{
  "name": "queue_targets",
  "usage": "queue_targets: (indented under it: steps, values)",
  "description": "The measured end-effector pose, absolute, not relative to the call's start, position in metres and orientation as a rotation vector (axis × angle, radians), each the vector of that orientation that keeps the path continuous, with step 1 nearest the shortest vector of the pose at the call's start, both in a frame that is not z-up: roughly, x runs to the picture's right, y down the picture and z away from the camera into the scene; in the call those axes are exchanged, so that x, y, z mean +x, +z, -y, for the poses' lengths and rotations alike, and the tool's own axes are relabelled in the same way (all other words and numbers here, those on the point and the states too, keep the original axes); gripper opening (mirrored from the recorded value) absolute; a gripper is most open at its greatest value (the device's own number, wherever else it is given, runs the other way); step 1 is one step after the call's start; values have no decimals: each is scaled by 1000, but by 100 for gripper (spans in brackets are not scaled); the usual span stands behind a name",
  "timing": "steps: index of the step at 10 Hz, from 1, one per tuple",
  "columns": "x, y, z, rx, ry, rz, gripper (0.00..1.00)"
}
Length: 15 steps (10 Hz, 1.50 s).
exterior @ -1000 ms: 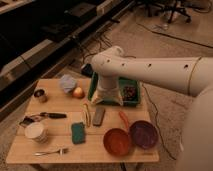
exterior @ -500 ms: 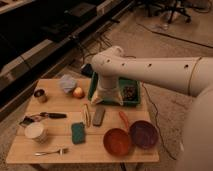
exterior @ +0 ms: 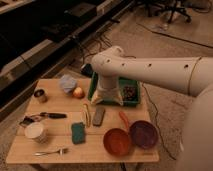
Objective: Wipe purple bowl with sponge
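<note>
Purple bowl (exterior: 144, 134), round, shallow and dark-glazed, is seen upright near the front right corner of a pale wooden table (exterior: 60, 125), its rim touching or just beside an orange-red bowl (exterior: 117, 142) whose handle is angled toward the table's back edge. Sponge (exterior: 77, 132), a soft teal rectangular block, is laid flat left of the two bowls, its long axis running front to back. A dark grey flat bar (exterior: 99, 115) is placed just behind it. The gripper (exterior: 107, 101), carried on a smooth white arm, is held high over the front left of a green tray (exterior: 135, 80), well apart from both; its jaws are spread, with nothing seen held. A speckled floor, cables and dark shelving are shown behind.
</note>
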<state>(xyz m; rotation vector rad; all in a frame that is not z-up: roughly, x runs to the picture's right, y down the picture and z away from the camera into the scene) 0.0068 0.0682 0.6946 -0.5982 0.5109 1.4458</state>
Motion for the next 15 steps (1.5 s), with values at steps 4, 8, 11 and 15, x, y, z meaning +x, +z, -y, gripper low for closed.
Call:
queue_targets:
  steps: [4,8,11,15]
  values:
    - [7,695,-69,-597,1444,-512,80]
    - [-25,704,-63,-587,1383,-446,80]
    - [-88,730,-55,-600,1298,-362,80]
    - [-128,760,-60,-672,1256,-284,80]
